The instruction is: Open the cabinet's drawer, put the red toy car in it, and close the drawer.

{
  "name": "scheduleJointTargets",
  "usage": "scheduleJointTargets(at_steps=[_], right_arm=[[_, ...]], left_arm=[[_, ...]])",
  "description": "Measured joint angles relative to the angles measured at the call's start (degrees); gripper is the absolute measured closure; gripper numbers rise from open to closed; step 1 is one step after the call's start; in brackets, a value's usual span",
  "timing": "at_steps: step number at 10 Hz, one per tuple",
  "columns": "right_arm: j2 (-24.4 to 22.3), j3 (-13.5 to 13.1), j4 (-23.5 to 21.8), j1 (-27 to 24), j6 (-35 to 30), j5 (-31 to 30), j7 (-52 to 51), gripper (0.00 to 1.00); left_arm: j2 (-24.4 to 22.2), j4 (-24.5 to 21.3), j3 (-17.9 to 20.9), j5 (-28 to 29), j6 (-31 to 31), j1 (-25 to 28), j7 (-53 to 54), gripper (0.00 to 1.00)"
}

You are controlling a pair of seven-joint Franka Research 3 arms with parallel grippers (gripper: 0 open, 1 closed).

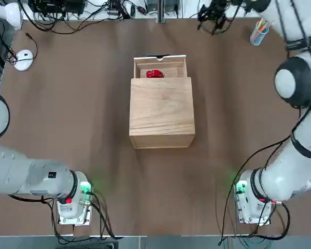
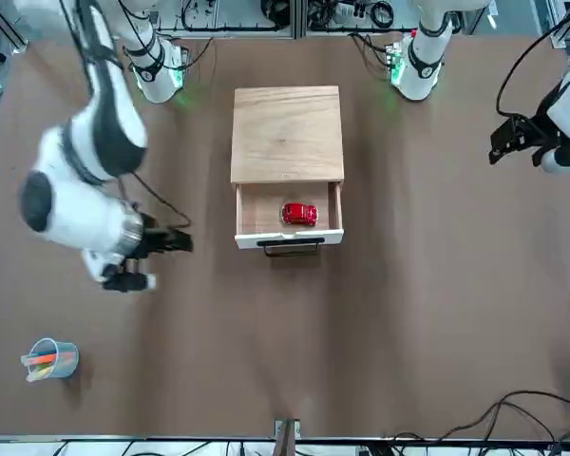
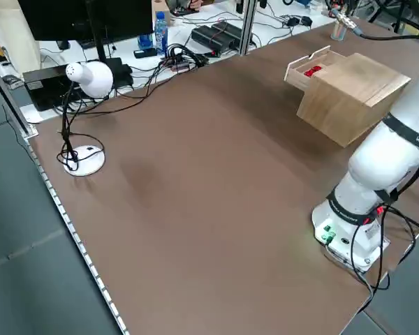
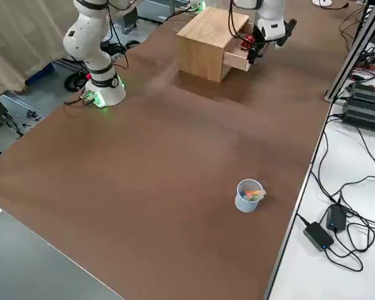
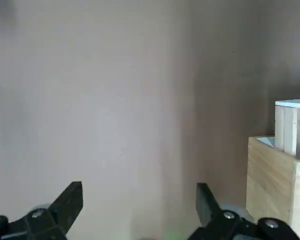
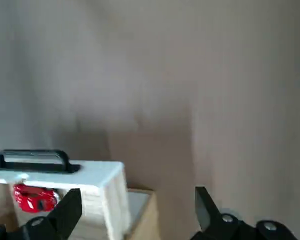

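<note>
**Drawer open and loaded; closing push not yet made**

The red toy car (image 2: 299, 214) lies inside the drawer (image 2: 288, 237), which stands pulled out of the cabinet (image 2: 286, 133) toward the far side of the tabletop (image 2: 437, 332), away from the arm bases. The drawer slides along the near-far line, so closing calls for a push on its pale front back toward the bases. The right end effector (image 2: 166, 242) hangs with fingers apart, off the drawer's right side and nearer to it. The left end effector (image 2: 502, 141), fingers also apart, is farther off.
</note>
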Motion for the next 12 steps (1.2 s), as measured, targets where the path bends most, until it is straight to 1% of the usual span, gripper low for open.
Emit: scheduleJointTargets(at_steps=[1,2,3,4,6,7,8,9,12], right_arm=[[1.55,-0.01,0.07,1.51,2.53,4.12,0.0,0.0],[2.8,-0.02,0.1,2.68,3.91,6.18,0.01,0.02],[3.93,-0.01,0.1,3.73,5.46,7.34,0.11,0.06],[4.74,-0.02,0.13,4.71,6.5,9.38,0.19,0.13],[6.14,-0.02,0.13,6.37,7.14,11.81,0.29,0.47],[6.86,-0.02,0.14,7.12,7.43,12.07,0.3,0.61],[7.45,-0.01,0.14,8.0,7.79,12.27,0.32,0.73],[7.91,-0.01,0.14,8.86,8.36,12.6,0.35,0.75],[8.25,-0.03,0.15,10.06,8.59,13.05,0.38,0.76]], left_arm=[[0.22,0.04,0.0,-0.11,0.29,0.11,0.45,0.01],[0.43,0.1,-0.01,-0.17,0.73,0.14,0.54,0.02],[0.56,0.15,-0.04,-0.2,1.05,0.14,0.55,0.02],[0.69,0.18,-0.04,-0.2,1.18,0.15,0.55,0.02],[1.02,0.2,-0.01,-0.21,1.29,0.21,0.55,0.01],[1.1,0.21,0.0,-0.21,1.3,0.24,0.55,0.02],[1.14,0.21,0.02,-0.21,1.31,0.25,0.55,0.02],[1.21,0.21,0.03,-0.21,1.31,0.26,0.55,0.02],[1.36,0.22,0.05,-0.21,1.31,0.28,0.55,0.02]])
